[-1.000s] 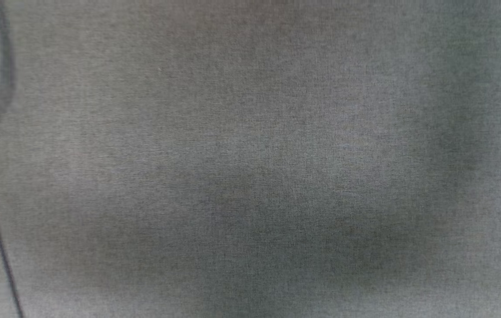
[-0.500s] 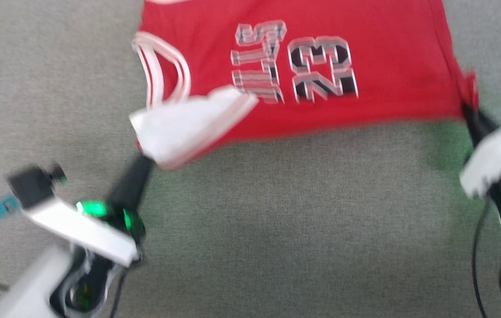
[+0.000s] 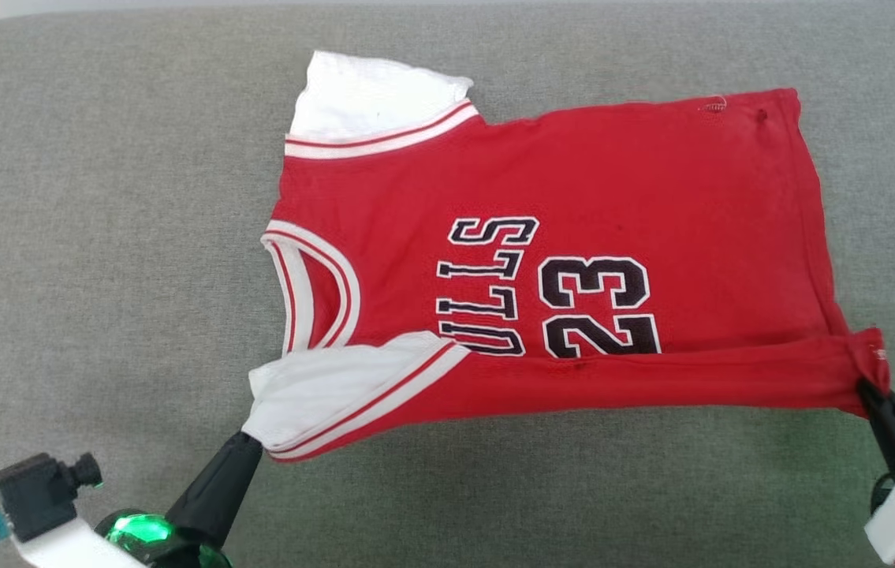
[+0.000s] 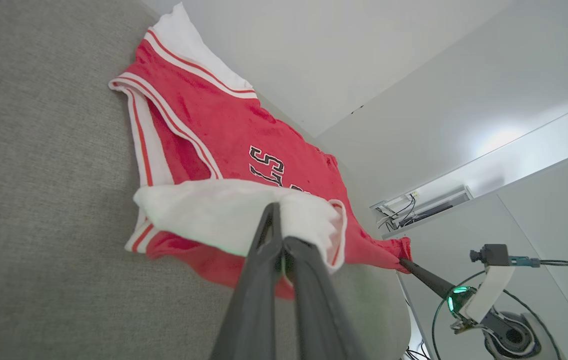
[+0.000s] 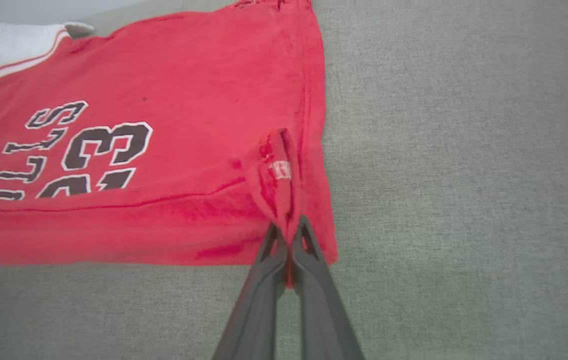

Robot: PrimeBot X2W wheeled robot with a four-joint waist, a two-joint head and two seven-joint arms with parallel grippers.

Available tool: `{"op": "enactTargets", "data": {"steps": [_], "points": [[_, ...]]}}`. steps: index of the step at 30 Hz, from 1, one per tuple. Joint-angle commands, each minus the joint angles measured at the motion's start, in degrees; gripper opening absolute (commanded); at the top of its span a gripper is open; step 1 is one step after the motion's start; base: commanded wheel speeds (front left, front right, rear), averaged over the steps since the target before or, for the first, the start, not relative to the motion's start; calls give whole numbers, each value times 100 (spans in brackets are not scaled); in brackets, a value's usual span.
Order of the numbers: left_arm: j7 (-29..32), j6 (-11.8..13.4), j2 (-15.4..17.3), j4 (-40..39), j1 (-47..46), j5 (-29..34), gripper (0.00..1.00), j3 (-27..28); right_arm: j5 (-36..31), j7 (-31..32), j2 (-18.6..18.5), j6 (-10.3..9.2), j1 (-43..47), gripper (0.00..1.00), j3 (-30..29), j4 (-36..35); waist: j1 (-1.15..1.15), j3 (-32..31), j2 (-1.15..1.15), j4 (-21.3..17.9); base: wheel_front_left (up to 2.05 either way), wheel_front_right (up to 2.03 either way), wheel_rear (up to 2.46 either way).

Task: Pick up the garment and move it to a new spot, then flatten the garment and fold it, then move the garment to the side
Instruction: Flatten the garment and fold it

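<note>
Viewpoint has shifted and steadied: the soft bright-red fabric garment lies spread on the grey cloth surface. Its white sleeve is clamped in the left gripper, its hem corner in the right gripper. Recommend lowering both evenly, near edge taut.

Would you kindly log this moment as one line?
left tool: shut on jersey sleeve | right tool: shut on hem corner | jersey spread on grey surface

The garment is a bright-red jersey with white sleeve panels edged in red-and-white stripes, black lettering and a 23. It lies mostly flat on the grey cloth surface, neck towards the left, its near long edge lifted and folded over the print
</note>
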Motion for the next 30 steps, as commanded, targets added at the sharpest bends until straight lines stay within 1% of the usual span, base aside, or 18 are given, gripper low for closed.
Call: {"op": "enactTargets", "data": {"steps": [1,3,5,7,8,10,12,14,17,22,26,27,28,30], "points": [[-13,6,38,-104,96,125,0,101,11,60,70,-13,70,0,-65,-164,0,-1,0,-12,0,0,0],[-12,6,51,-187,59,191,0,128,45,91,118,-13,15,0,-88,-234,0,2,0,-37,0,0,0],[-13,6,133,-207,-162,220,0,30,86,115,140,-13,-170,0,-65,-174,0,23,0,-54,0,0,0],[-7,6,180,-149,-508,177,0,-74,125,114,137,-13,-410,0,-59,-36,0,70,0,-66,0,0,0],[45,6,250,-91,-701,227,0,-144,103,102,90,-13,-545,0,-44,63,0,124,0,-81,0,0,0],[135,6,250,24,-1157,128,0,-280,49,73,24,-13,-851,0,-4,276,0,251,0,-91,0,0,0],[284,6,323,208,-1627,58,0,-408,-42,71,-70,-13,-1133,0,100,515,0,392,0,-103,0,0,0],[453,6,283,377,-2068,-61,0,-577,-139,22,-159,-12,-1394,0,233,718,0,546,0,-108,0,0,0],[603,6,261,764,-2609,-187,0,-819,-191,-64,-165,-12,-1711,0,365,1060,0,737,0,-118,0,0,0],[465,6,177,1406,-3076,-363,0,-1118,-299,-284,-194,-12,-2033,0,407,1551,0,1010,0,-172,0,0,0],[293,6,110,1733,-3260,-407,0,-1377,-341,-434,-170,-14,-2127,0,508,1874,0,1116,0,-197,0,0,0],[261,6,124,1794,-3290,-385,9,-1452,-346,-456,-160,-14,-2155,0,534,1941,0,1123,0,-200,0,0,0],[261,6,124,1794,-3290,-385,9,-1452,-346,-456,-160,-14,-2155,0,534,1941,0,1123,0,-200,0,0,0],[181,6,190,1946,-3394,-237,55,-1590,-362,-534,-171,-14,-2186,0,596,2025,0,1103,0,-198,0,0,0]]}}
